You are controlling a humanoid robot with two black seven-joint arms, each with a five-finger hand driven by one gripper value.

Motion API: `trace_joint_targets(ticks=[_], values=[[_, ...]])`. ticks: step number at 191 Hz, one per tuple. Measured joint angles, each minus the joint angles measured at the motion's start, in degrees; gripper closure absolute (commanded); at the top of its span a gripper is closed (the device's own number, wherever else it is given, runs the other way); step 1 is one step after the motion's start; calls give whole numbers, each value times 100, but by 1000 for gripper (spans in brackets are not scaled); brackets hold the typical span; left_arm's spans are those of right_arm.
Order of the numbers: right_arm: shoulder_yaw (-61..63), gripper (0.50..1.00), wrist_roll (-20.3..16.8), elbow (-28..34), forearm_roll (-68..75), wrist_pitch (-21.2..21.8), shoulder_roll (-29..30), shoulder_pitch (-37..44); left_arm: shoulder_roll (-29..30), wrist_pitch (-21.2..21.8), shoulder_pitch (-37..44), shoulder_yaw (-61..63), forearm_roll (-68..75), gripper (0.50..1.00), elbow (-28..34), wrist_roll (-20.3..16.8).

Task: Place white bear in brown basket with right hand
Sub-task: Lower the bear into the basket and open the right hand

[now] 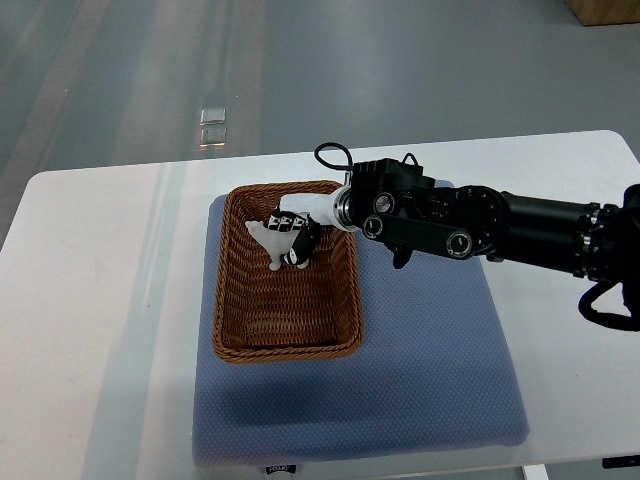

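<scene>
Top view showed the right hand (295, 232) reaching in from the right edge over the far end of the brown basket (240, 345). Its dark fingers (303, 245) were curled around the white bear (268, 234), which hung inside the basket's far part, just above or on the woven bottom; which of the two could not be told. The basket sat on a blue pad (430, 370), toward its left side, and the pad lay on the white desk (90, 330).
</scene>
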Motion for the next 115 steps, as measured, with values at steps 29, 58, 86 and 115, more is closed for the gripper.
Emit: trace_joint_targets(ticks=[29, 58, 86, 115], values=[[5, 681, 0, 2, 24, 6, 0, 12, 0, 0, 0, 0, 0, 500, 1, 0], [19, 671, 0, 8, 46, 9, 0, 39, 0, 0, 0, 0, 0, 500, -6, 0], [46, 660, 0, 10, 68, 9, -4, 63, 0, 0, 0, 7, 0, 500, -15, 0], [377, 660, 0, 12, 75, 15, -227, 71, 0, 0, 0, 9, 4, 500, -20, 0]])
